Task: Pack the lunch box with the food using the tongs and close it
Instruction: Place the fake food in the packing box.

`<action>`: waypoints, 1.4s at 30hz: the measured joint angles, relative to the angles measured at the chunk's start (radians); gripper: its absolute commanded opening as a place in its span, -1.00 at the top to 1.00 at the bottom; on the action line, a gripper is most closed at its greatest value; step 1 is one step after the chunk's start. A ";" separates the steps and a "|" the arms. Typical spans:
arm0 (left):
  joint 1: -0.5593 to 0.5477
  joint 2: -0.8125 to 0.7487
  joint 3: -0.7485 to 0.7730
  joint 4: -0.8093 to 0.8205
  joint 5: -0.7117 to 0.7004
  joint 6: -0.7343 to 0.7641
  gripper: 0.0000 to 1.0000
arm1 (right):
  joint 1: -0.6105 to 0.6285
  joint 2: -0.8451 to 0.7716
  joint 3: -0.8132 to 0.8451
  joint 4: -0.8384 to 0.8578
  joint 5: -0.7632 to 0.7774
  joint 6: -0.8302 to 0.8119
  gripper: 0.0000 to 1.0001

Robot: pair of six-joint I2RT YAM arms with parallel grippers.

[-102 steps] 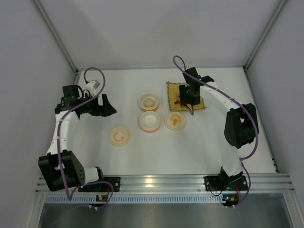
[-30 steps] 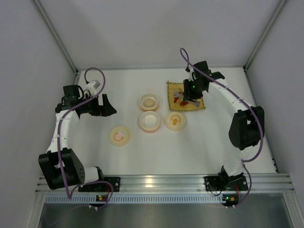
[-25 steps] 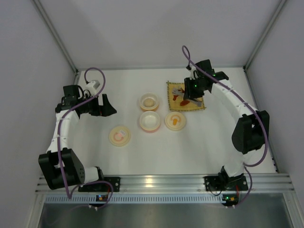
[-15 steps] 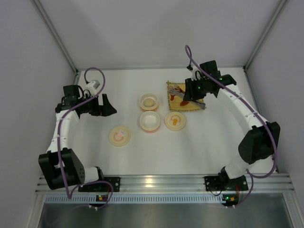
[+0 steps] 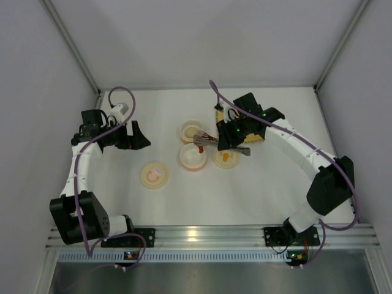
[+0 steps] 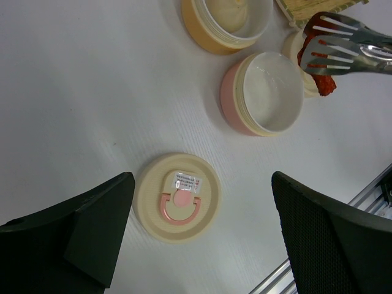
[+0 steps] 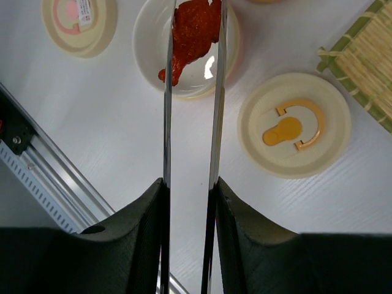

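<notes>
The left gripper [image 5: 139,136] was held at the far left of the table [image 5: 263,190], its fingers spread fully apart with nothing between them. To its right and nearer, a cream lid with a pink mark [image 6: 177,197] was laid flat on the table, apart from the bowls. Further right, two bowls were set just beside each other. The orange bowl [image 6: 205,37] was on the far side and contained the off-white ball [image 5: 192,131]. The pink bowl [image 6: 229,98] was on the near side.

The tongs [image 6: 358,58] were held off the table, their slotted tips pointing left. A red-orange food piece [image 7: 195,24] was pinched between the tips, by the far right rim of the pink bowl. The piece was directly above the bowl opening.

A cream lid with an orange mark [image 7: 294,131] was laid just right of the pink bowl. The right gripper [image 7: 188,190] was clamped on the tong arms, which were pressed toward each other. The yellow woven mat [image 7: 367,67] was located on the far side of the orange-marked lid.
</notes>
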 measured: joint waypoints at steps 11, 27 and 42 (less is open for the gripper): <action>0.001 0.000 0.000 0.000 0.000 0.000 -0.97 | 0.118 -0.009 -0.063 0.045 -0.006 -0.035 0.74; 0.000 0.000 0.000 0.000 -0.004 0.001 -0.97 | 0.126 -0.007 -0.110 0.197 0.041 -0.079 0.68; 0.000 0.001 0.000 0.000 -0.004 0.005 -0.97 | 0.131 -0.007 -0.242 0.317 0.060 -0.120 0.58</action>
